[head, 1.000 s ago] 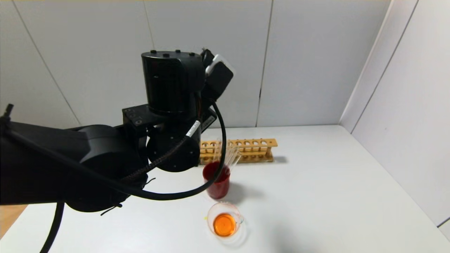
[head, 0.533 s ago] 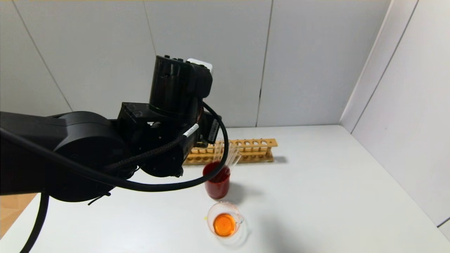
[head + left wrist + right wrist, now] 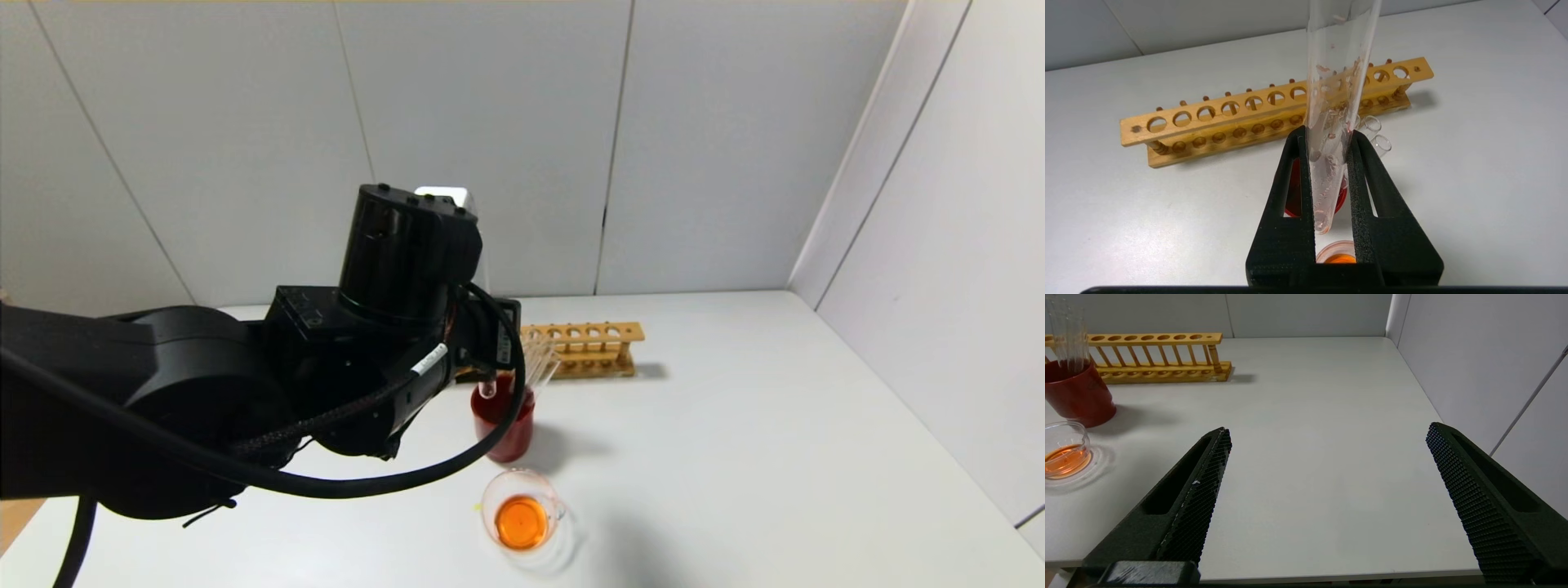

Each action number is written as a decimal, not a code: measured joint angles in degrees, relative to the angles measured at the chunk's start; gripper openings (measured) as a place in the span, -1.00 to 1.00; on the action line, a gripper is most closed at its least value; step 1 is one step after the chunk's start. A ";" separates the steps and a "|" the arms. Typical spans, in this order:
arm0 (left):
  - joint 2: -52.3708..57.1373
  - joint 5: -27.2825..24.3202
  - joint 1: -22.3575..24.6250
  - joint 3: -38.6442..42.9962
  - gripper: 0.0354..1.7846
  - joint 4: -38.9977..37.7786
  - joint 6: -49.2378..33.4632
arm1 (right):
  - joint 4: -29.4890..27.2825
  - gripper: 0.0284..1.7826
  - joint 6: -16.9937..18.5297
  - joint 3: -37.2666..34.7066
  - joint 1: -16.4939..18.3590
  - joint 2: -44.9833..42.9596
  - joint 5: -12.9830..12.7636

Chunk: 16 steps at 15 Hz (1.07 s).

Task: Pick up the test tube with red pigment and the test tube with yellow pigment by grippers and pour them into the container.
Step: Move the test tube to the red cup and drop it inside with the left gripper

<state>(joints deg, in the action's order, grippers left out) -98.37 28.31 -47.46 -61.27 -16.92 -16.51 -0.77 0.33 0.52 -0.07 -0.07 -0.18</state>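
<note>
Now the left pincer is clamped on a test tube, its two black fingers pressed against the glass on either side near the rounded bottom. In the left wrist view the tube's long axis runs along the fingers, rounded end toward the wrist and open end away past the fingertips; only reddish droplets and smears cling inside, so I cannot tell for sure which pigment it carried. In the head view the left arm reaches from the bench's left side toward the middle, wrist raised, and the tube's tip sits over the red cup. That cup stands mid-bench with several clear tubes leaning in it. Behind it, toward the far edge, the wooden rack lies lengthwise. Nearer the front edge, just in front of the cup, sits the container with orange liquid pooled in it. Further right, the right pincer hangs wide open and empty above the bench's right front part.
</note>
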 joint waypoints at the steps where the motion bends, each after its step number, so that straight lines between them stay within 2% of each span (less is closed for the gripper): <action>1: -0.56 -0.33 0.38 0.99 -0.70 -1.84 0.02 | 0.00 0.95 0.02 0.00 -0.02 0.00 -0.02; 6: -5.50 -3.34 3.33 3.86 -0.70 -10.73 0.24 | -0.02 0.95 0.02 0.00 0.00 0.00 -0.02; 8: -7.39 -5.00 4.40 3.97 -0.70 -11.47 0.26 | -0.02 0.95 0.02 0.00 0.02 0.00 -0.02; 13: -10.90 -5.51 6.53 4.57 -0.70 -11.79 0.05 | 0.00 0.95 0.02 0.00 0.00 0.00 0.02; 16: -13.31 -5.79 6.69 5.13 -0.70 -15.49 0.17 | 0.00 0.95 0.00 0.00 0.00 0.00 0.00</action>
<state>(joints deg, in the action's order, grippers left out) -111.68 22.52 -40.77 -56.14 -32.41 -16.34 -0.77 0.33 0.52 -0.07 -0.07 -0.18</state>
